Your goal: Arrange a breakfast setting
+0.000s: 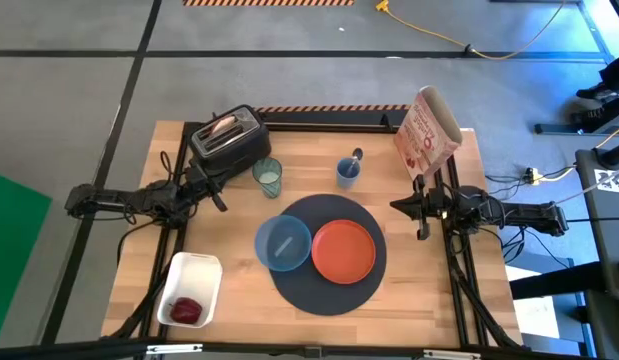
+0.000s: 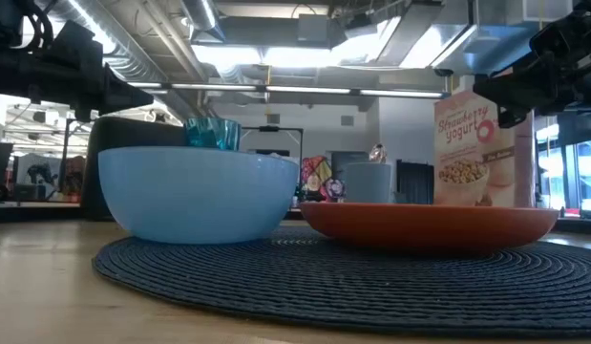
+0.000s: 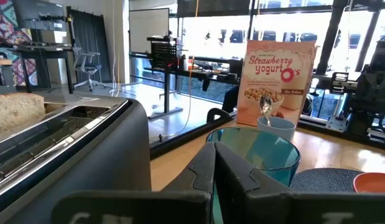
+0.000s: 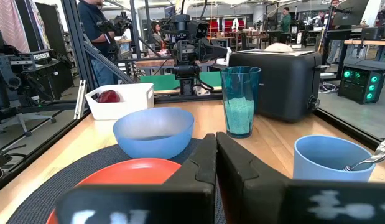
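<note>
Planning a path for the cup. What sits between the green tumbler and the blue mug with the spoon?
Nothing: in the high view, bare wood lies between the green tumbler and the blue mug.

You're looking at a wooden table [image 1: 239, 240] standing on a grey concrete floor [image 1: 79, 90] marked with dark lines. A yellow cable [image 1: 439, 35] trails across the floor beyond the table, and a green sheet [image 1: 14, 230] lies off the left side. Striped hazard tape [image 1: 269, 3] crosses the floor at the far edge. Overhead you see bare ducts [image 2: 133, 38] and bright ceiling lights [image 2: 276, 57]. Large windows [image 3: 204, 31] let daylight in behind a desk [image 3: 198, 65] and an office chair [image 3: 86, 65]. Across the room, people [image 4: 96, 31] stand among benches, black curtains [image 3: 86, 31] and equipment with green lamps [image 4: 360, 81].
</note>
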